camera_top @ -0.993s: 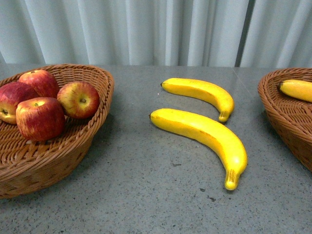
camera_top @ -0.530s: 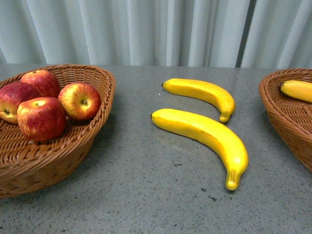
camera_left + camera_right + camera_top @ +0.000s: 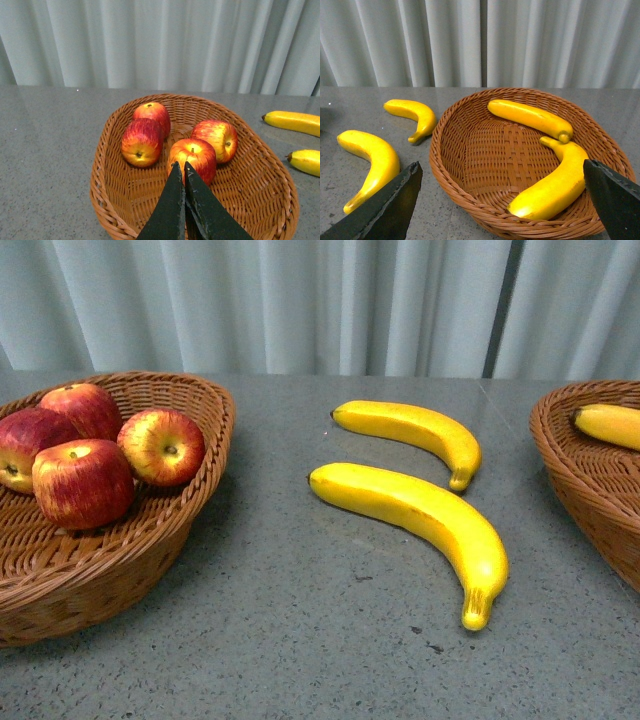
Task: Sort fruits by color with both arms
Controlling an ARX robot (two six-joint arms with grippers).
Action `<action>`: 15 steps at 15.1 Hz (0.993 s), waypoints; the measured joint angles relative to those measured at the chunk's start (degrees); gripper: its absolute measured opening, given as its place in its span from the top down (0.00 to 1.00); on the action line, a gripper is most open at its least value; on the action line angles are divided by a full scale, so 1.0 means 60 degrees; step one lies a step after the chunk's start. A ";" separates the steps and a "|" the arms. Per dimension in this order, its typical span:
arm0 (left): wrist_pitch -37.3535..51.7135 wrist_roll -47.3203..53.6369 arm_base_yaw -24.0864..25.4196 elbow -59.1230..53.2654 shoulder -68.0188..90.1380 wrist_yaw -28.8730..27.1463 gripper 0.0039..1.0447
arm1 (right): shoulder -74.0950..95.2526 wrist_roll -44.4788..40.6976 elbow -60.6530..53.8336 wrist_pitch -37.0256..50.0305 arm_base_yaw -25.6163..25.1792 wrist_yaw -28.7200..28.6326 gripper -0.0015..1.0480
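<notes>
Several red apples, among them one (image 3: 161,445) and another (image 3: 82,483), lie in a wicker basket (image 3: 150,560) at the left; they also show in the left wrist view (image 3: 193,157). Two bananas lie on the grey table: a near one (image 3: 420,515) and a far one (image 3: 410,427). A third banana (image 3: 608,423) lies in the right basket (image 3: 575,470); the right wrist view shows two bananas (image 3: 557,187) (image 3: 530,116) in it. My left gripper (image 3: 181,167) is shut and empty over the apple basket. My right gripper (image 3: 502,175) is open wide before the banana basket. Neither arm shows in the front view.
A pale pleated curtain (image 3: 320,300) hangs behind the table. The grey tabletop (image 3: 300,640) runs between the two baskets and in front of them. The right basket's rim (image 3: 470,197) lies beyond my right fingers.
</notes>
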 joint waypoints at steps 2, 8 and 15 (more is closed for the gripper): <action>-0.0302 0.0000 0.0004 -0.0248 -0.0499 0.0000 0.99 | 0.0000 0.0004 0.0000 0.0000 0.0000 0.0000 0.06; -0.0936 0.0000 0.0004 -0.0525 -0.1453 0.0000 0.99 | 0.0000 0.0000 0.0000 0.0000 0.0000 0.0000 0.06; -0.1486 0.0000 0.0004 -0.0827 -0.2495 0.0004 0.99 | 0.0000 0.0000 0.0000 0.0000 0.0000 -0.0004 0.06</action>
